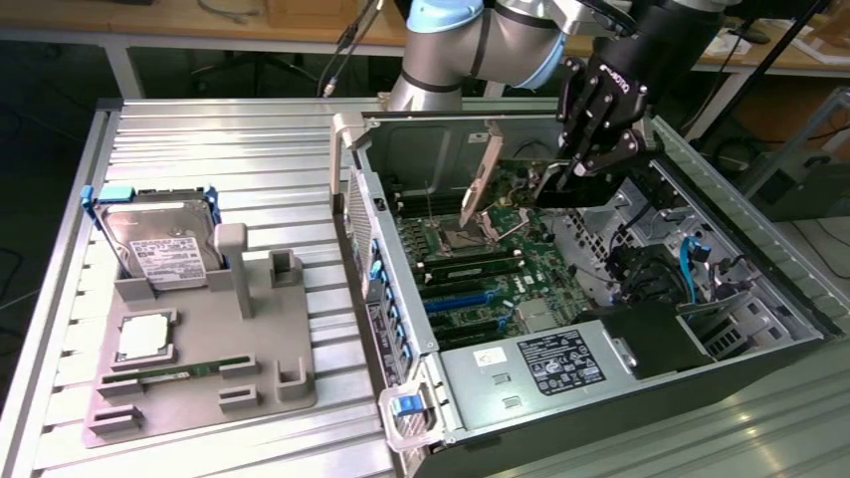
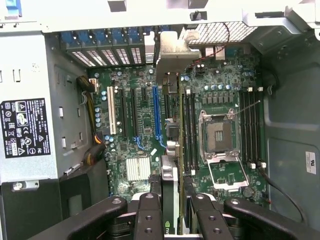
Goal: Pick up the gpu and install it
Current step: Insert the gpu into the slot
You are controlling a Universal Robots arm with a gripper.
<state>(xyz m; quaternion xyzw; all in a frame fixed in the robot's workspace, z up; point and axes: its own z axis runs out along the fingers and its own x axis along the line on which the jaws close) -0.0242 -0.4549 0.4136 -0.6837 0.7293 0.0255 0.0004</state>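
STEP: lowering gpu [image 2: 170, 175] to its slot | HAND [image 2: 172, 202]: pinched the card's upper edge | WHERE: upright inside the case [image 1: 425, 149], over the motherboard [image 2: 135, 115], just beside the blue slot [image 2: 157, 112] | CARE: judged it needed its bracket [image 2: 172, 55] square to the rear wall and a straight, even descent

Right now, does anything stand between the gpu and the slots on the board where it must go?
Nothing visible does. The fingers hold the gpu edge-on over the board, beside the blue slot. No cable crosses the slots there. The gpu hides the board directly under it, so that strip cannot be checked.
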